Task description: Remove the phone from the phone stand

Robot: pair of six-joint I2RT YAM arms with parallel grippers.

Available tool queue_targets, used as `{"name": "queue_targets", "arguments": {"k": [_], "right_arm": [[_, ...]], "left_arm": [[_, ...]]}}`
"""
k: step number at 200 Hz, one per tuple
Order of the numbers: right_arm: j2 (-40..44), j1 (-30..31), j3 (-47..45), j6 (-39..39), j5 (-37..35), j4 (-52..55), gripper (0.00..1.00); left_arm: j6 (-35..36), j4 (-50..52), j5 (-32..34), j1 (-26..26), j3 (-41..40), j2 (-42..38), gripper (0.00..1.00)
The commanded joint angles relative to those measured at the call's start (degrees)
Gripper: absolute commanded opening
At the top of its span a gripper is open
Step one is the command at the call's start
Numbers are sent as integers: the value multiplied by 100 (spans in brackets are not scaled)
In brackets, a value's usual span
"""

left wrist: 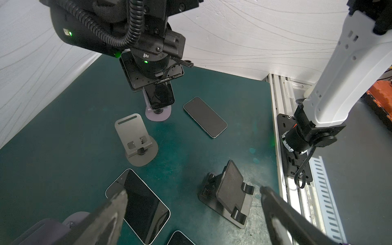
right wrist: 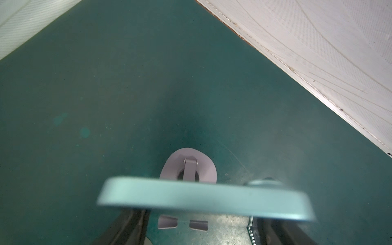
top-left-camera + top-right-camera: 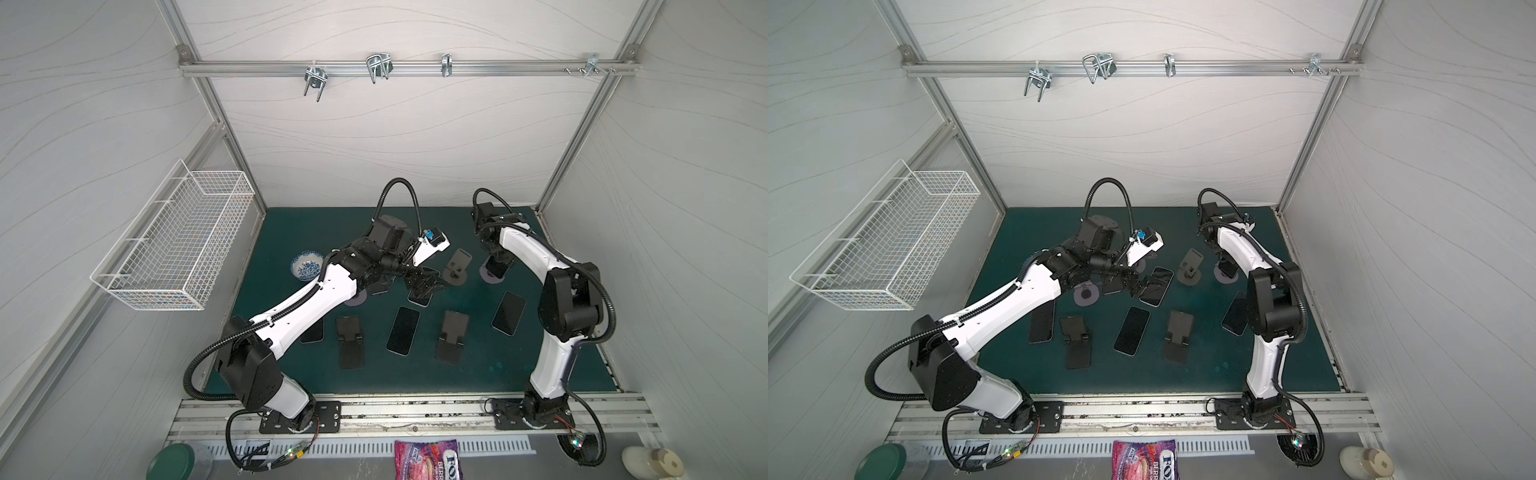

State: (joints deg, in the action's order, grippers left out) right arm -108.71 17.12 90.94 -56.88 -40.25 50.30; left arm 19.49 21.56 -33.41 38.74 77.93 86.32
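With right end effector [image 2: 201,220] clamping phone [image 2: 203,197], stand [image 2: 188,167] just below it, and left end effector [image 1: 193,203] gaping wide, thin edge grip is risking a drop onto stand.

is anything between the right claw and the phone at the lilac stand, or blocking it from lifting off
Nothing visible. The right claw has the phone between its fingers, above the lilac stand. The grey stand and a phone lying flat sit apart from it, off to the sides.
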Motion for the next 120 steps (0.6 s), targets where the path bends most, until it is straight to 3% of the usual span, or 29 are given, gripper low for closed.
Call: {"name": "queue_targets", "arguments": {"k": [1, 120], "right_arm": [[338, 21, -92, 69, -19, -244, 64], [622, -7, -14, 582, 79, -551, 64]], "left_arm": [[105, -5, -104, -26, 60, -151, 99], [-186, -254, -218, -19, 213, 7, 99]]}}
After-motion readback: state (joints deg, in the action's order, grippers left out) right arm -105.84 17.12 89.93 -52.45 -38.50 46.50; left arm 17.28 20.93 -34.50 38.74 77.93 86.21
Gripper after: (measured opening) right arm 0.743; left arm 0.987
